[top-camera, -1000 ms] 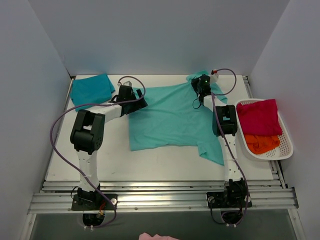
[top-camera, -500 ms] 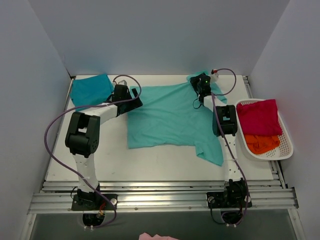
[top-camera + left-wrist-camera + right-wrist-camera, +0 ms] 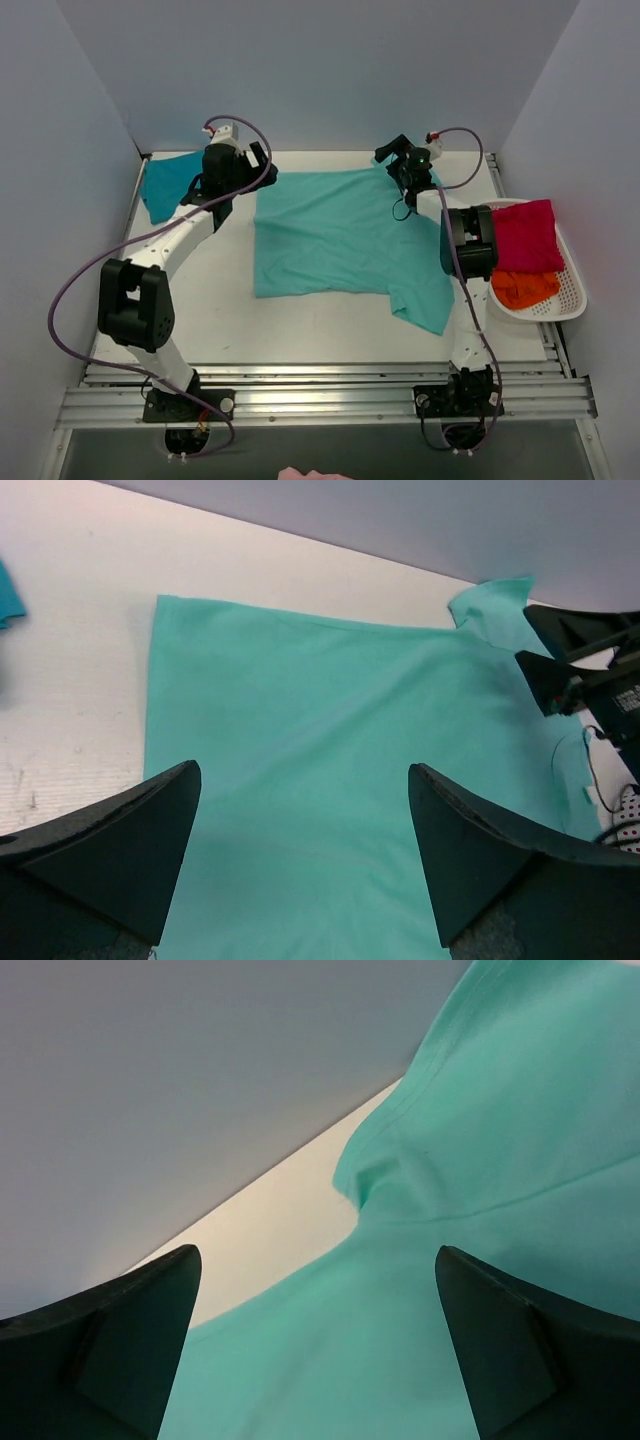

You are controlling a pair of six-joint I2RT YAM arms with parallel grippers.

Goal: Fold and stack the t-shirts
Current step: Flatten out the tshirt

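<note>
A light mint-green t-shirt (image 3: 340,235) lies spread across the middle of the table, one sleeve trailing toward the near right. A darker teal-blue t-shirt (image 3: 165,180) lies folded at the back left corner. My left gripper (image 3: 264,165) hovers open above the mint shirt's far left corner; in the left wrist view the gripper (image 3: 300,820) has only the flat shirt (image 3: 330,710) below its spread fingers. My right gripper (image 3: 388,152) is open over the far right corner, and in the right wrist view the gripper (image 3: 315,1290) looks down on a bunched sleeve (image 3: 480,1160) that it is not holding.
A white basket (image 3: 575,290) at the right edge holds a red cloth (image 3: 520,235) and an orange cloth (image 3: 522,287). Grey walls close in the back and both sides. Bare table (image 3: 200,300) lies left of the mint shirt. A pink scrap (image 3: 305,472) shows at the bottom edge.
My right gripper has opened and let go of the mint shirt's far right corner. My left arm has lifted and swung back toward the far left, off the shirt's edge.
</note>
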